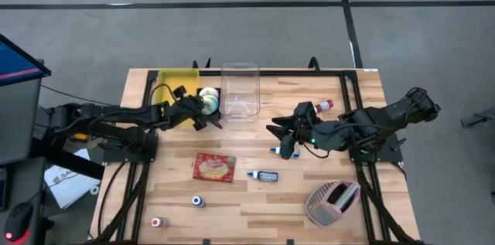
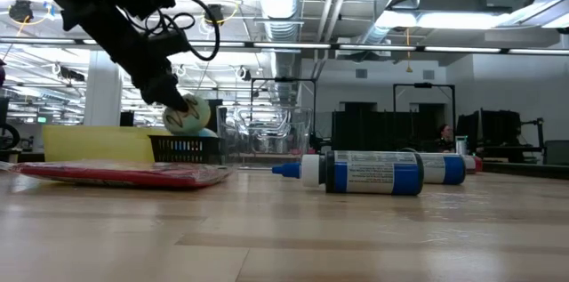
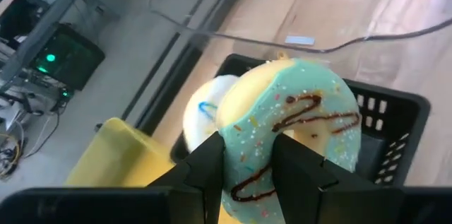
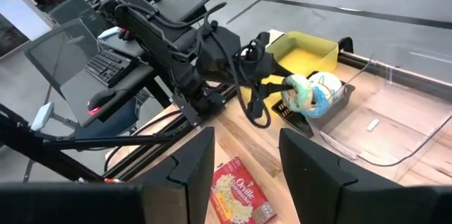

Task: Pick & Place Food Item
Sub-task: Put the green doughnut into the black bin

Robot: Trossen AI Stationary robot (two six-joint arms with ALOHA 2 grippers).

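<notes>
A donut (image 3: 282,118) with teal icing and a chocolate drizzle is held by my left gripper (image 3: 248,150) over the small black basket (image 3: 395,121) at the table's far left (image 1: 207,110). A white round item (image 3: 201,107) with a blue mark lies in that basket. In the low view the donut (image 2: 188,115) sits just above the basket's rim (image 2: 185,147). My right gripper (image 1: 286,135) hangs open above the table's middle right, nothing between its fingers (image 4: 185,164). My left gripper pinches the donut's ring (image 3: 248,174) between its two fingers, at the part nearest the wrist. The fingers slant down from the table's left side. The donut stands on edge, iced face showing, over the basket; whether it touches the white item I cannot tell.
A yellow bin (image 1: 178,81) stands left of the basket, a clear container (image 1: 240,90) right of it. A popcorn packet (image 1: 214,166), blue bottles (image 1: 264,175) (image 1: 274,151), a red-capped bottle (image 1: 323,107), a pink-grey basket (image 1: 332,201) and small items (image 1: 198,200) lie about.
</notes>
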